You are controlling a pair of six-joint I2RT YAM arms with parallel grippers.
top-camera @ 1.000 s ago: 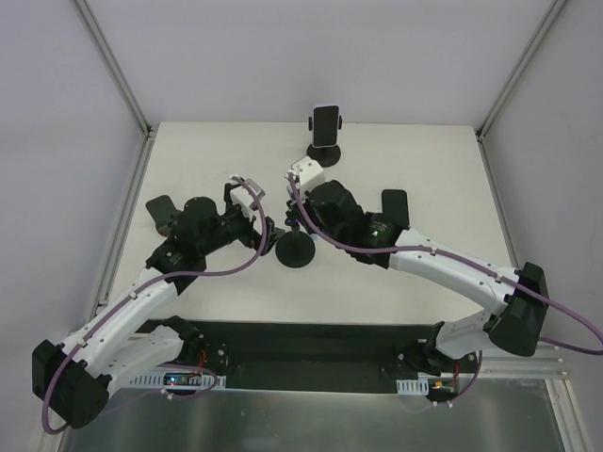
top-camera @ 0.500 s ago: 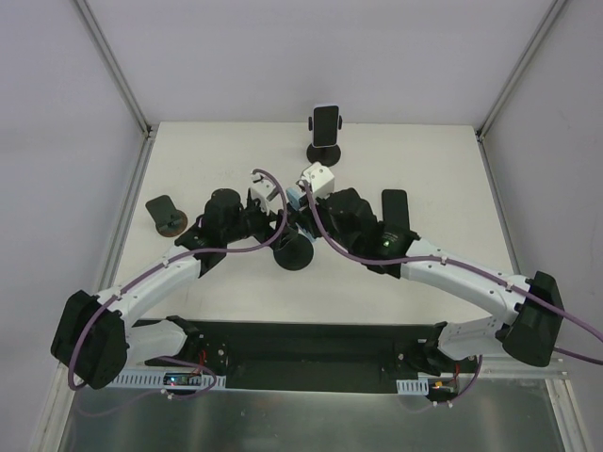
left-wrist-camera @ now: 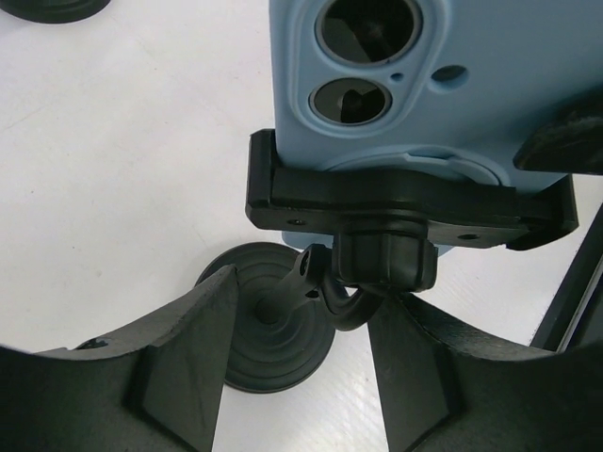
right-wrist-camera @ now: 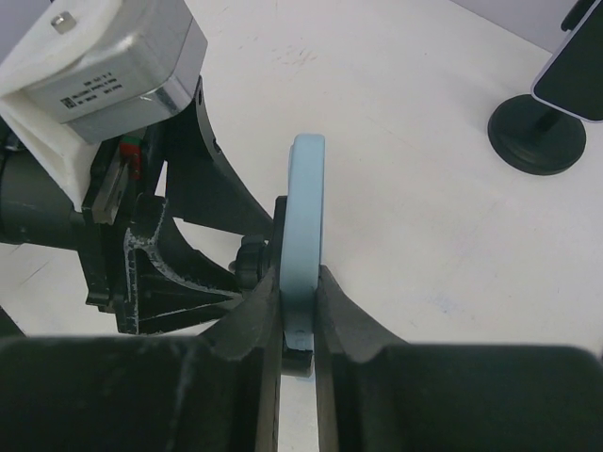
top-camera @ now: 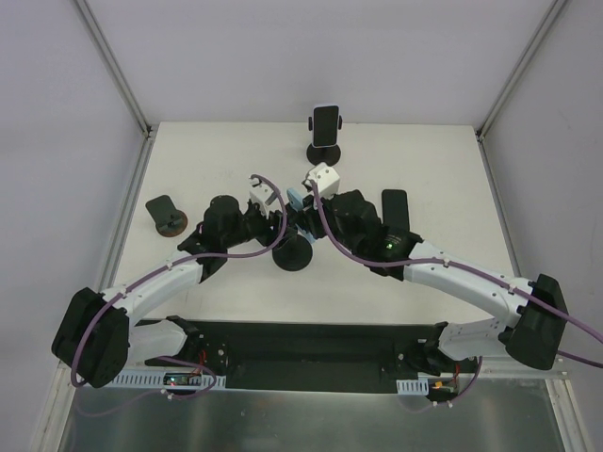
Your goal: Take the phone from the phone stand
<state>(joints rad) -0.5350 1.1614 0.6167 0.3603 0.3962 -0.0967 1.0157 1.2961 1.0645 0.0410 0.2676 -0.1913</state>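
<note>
My right gripper (right-wrist-camera: 300,287) is clenched on the edge of the light blue phone (right-wrist-camera: 303,207), which sits in the cradle of the phone stand (top-camera: 294,254) at frame centre. My left gripper (left-wrist-camera: 306,311) straddles that stand's neck with its jaws apart, not clamped.

At the top, a second stand (top-camera: 325,151) carries a dark phone (top-camera: 326,120). One black phone (top-camera: 394,209) lies flat on the right. What looks like a third small stand (top-camera: 166,217) sits on the left. That makes three phones.

Only the left wrist view shows the two camera lenses (left-wrist-camera: 367,28).
</note>
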